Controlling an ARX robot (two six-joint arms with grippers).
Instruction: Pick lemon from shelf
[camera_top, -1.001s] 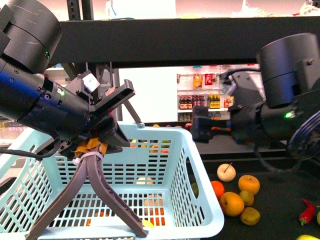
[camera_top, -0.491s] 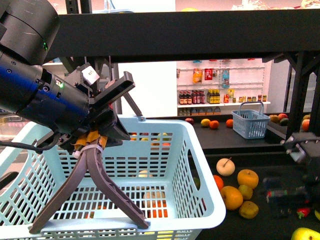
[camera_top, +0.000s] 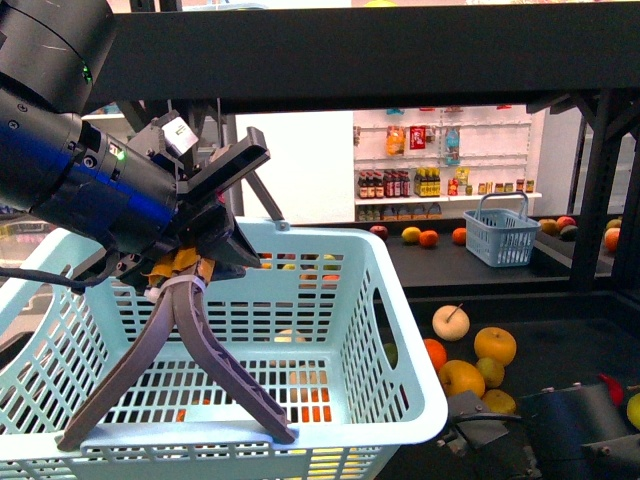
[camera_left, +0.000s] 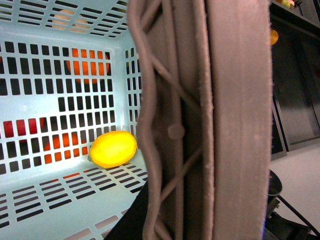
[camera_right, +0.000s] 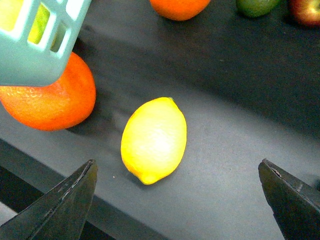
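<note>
The lemon (camera_right: 154, 140), bright yellow and oval, lies on the black shelf deck (camera_right: 240, 100) near its front edge. My right gripper (camera_right: 177, 200) is open and hangs just short of the lemon, one finger on each side, touching nothing. In the front view it is low at the right (camera_top: 480, 425), beside the basket. My left gripper (camera_top: 185, 275) is shut on the brown basket handle (camera_top: 190, 360) and holds the pale blue basket (camera_top: 400, 350) up before the shelf (camera_top: 400, 60). A second lemon-like yellow fruit (camera_left: 113, 148) lies inside the basket.
An orange (camera_right: 50, 100) sits close beside the lemon, partly under the basket's corner (camera_right: 35, 45). Several oranges and yellow fruits (camera_top: 495, 345) lie on the deck. A small blue basket (camera_top: 503, 240) stands further back. White store shelves of bottles (camera_top: 440, 170) are far behind.
My right arm has dropped from the upper right to the bottom right of the front view, down to the deck. My left gripper and the basket have barely moved.
</note>
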